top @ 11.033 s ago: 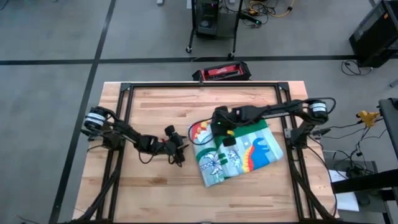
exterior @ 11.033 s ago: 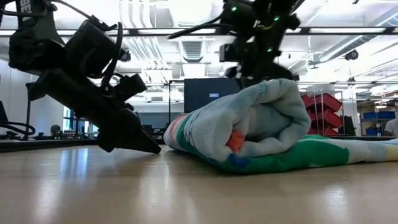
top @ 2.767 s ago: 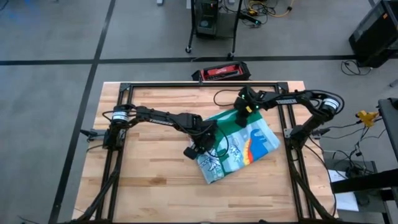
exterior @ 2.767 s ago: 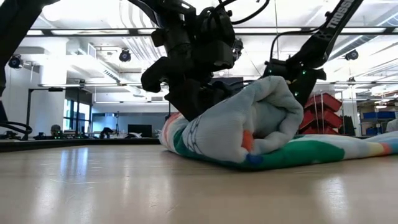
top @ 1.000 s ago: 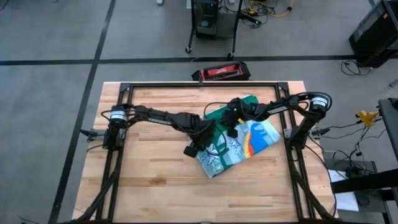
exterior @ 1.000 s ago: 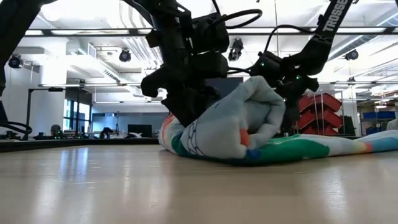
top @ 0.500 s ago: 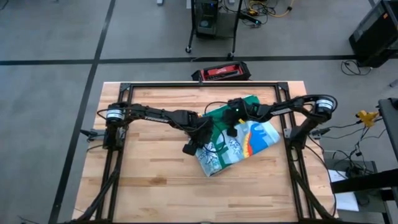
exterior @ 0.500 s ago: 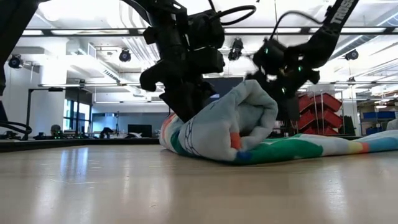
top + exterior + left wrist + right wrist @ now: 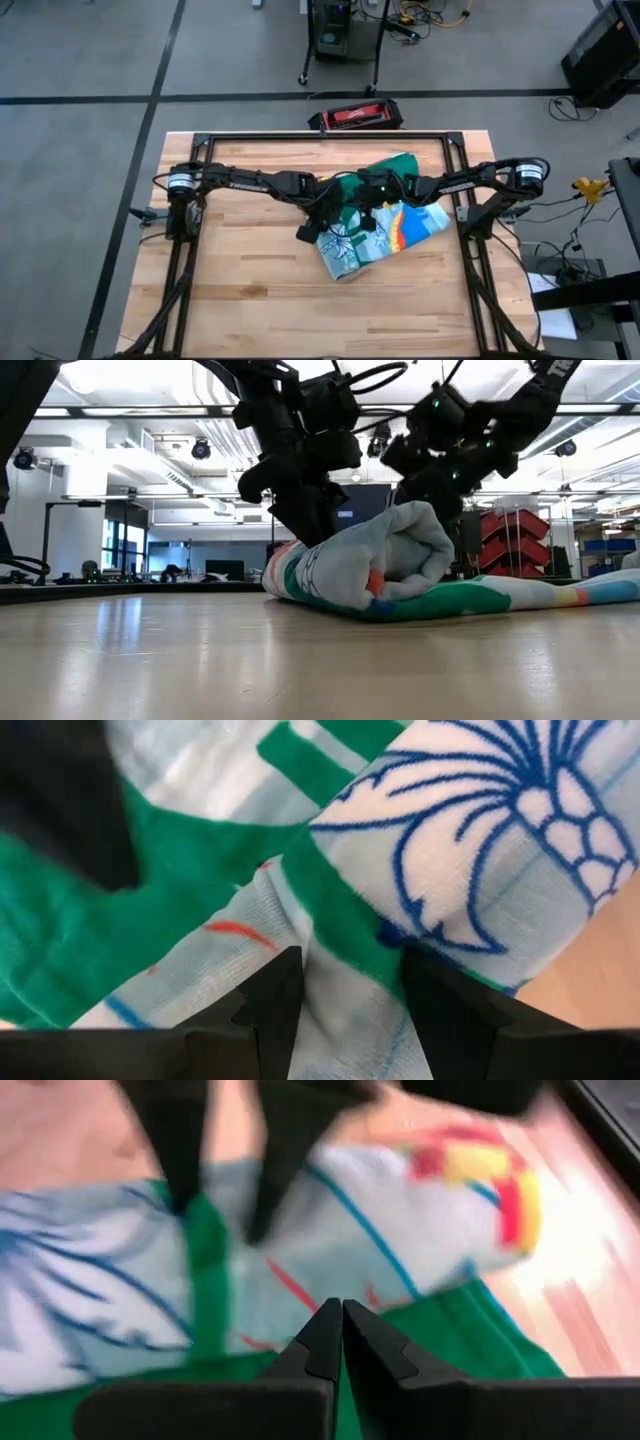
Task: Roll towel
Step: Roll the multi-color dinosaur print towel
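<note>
One towel [image 9: 385, 228] lies half rolled at the middle of the wooden surface [image 9: 250, 290], its flat tail trailing right. Left gripper [image 9: 345, 982] straddles a fold of the roll, partly spread; right gripper [image 9: 341, 1320] hovers pinched empty just over it. If neither presses, the loose roll could spring open.

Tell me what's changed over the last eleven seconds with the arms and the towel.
The left gripper came in from the bare table and now straddles a fold of the towel. The right gripper, shut, still hovers over the roll beside it. The towel stays partly rolled mid-table, its green border flipped up.
</note>
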